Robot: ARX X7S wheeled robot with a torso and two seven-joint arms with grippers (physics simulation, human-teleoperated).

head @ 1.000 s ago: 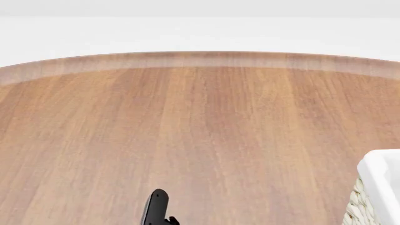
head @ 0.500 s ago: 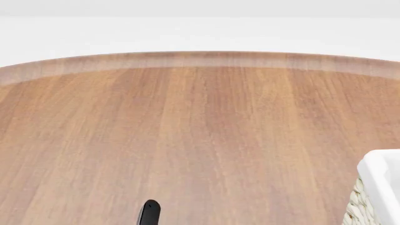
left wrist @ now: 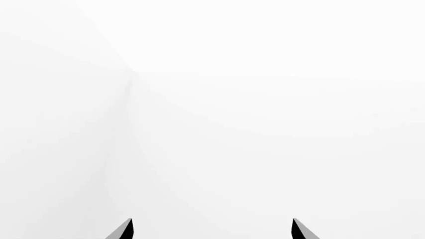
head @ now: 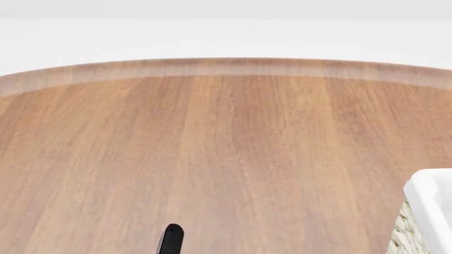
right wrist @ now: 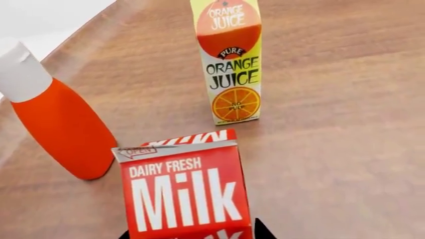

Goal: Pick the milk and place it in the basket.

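The milk [right wrist: 182,194], a carton with a red top and white "Milk" lettering, fills the near part of the right wrist view. It sits between the fingertips of my right gripper [right wrist: 192,233], which press on both its sides, shut on it. In the left wrist view my left gripper [left wrist: 212,229] is open, its two tips wide apart with only blank white beyond them. One corner of the basket [head: 428,211] shows at the right edge of the head view, white liner over cream wicker. The milk is out of the head view.
Beyond the milk an orange juice carton [right wrist: 229,64] stands on the wooden table [head: 226,148]. An orange bottle with a white cap [right wrist: 56,124] stands to one side of it. A black fingertip [head: 171,238] pokes up at the head view's bottom edge.
The black fingertip in the head view has sunk towards the bottom edge over the last second. It has stayed still for the last half second.
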